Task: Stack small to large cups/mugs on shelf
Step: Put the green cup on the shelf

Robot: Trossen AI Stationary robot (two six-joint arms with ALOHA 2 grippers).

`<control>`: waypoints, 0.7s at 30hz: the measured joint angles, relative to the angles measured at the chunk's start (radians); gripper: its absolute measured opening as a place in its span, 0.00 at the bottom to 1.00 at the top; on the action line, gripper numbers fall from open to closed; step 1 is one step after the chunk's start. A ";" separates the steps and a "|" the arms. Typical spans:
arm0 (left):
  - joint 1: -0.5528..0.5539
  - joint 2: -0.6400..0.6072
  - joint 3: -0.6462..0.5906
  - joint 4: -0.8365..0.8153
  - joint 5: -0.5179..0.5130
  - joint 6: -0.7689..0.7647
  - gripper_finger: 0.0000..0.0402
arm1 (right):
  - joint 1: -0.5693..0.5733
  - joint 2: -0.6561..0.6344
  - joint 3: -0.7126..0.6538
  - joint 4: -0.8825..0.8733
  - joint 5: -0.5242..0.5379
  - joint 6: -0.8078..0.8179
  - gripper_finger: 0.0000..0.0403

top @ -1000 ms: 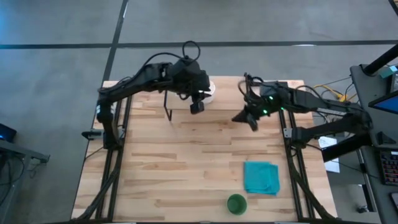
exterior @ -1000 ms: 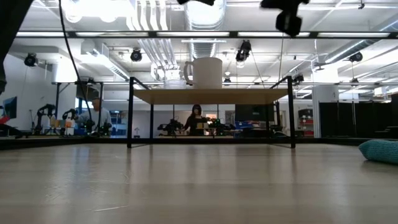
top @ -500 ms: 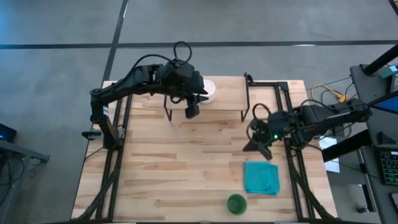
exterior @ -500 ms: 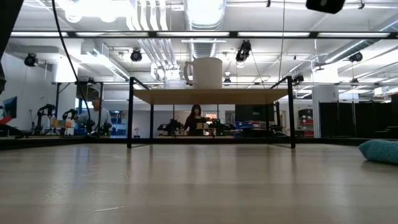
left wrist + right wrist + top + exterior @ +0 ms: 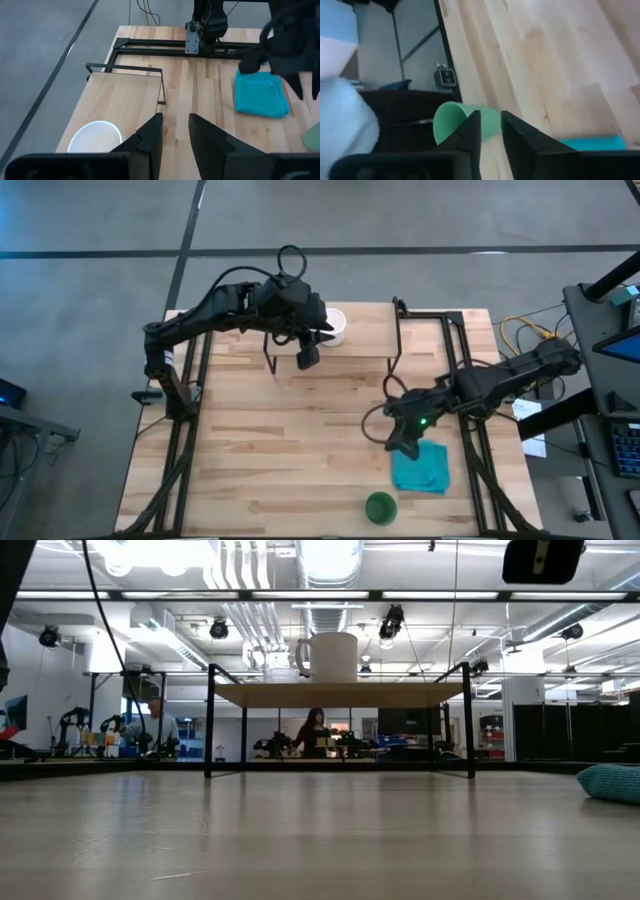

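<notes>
A white handled mug [image 5: 335, 326] stands by its base on the shelf [image 5: 360, 340], a light-wood board on black legs at the table's far side; the low view shows the mug [image 5: 330, 657] upright on the shelf [image 5: 400, 695]. A green handleless cup [image 5: 380, 507] stands on the table by the near edge. I cannot make out the glass cup. My left gripper [image 5: 308, 357] hovers open over the shelf's front left, just near of the mug [image 5: 95, 141]. My right gripper [image 5: 405, 443] hangs partly open over the table, above the teal cloth's far left corner, with the green cup [image 5: 455, 122] ahead of it.
A folded teal cloth [image 5: 420, 466] lies on the table's right part between my right gripper and the green cup; it also shows at the low view's right edge [image 5: 610, 782]. Black frame rails [image 5: 465, 380] run along both table sides. People stand in the room behind.
My right gripper has swung from beside the shelf's right end toward the table's near edge, ending over the teal cloth's far corner. My left gripper has shifted slightly toward the table's left and stayed over the shelf. The mug, cloth and green cup have not moved.
</notes>
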 joint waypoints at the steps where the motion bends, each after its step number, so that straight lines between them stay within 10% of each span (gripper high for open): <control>1: 0.000 -0.003 0.000 0.000 0.000 0.001 0.20 | 0.000 0.016 0.000 0.000 -0.013 0.007 0.20; 8: 0.000 -0.033 0.000 -0.001 -0.009 0.047 0.20 | 0.026 0.103 0.002 0.013 -0.183 0.149 0.27; 21: 0.002 -0.124 0.000 0.005 -0.154 0.131 0.20 | 0.095 0.286 0.273 -0.222 -0.155 0.013 0.26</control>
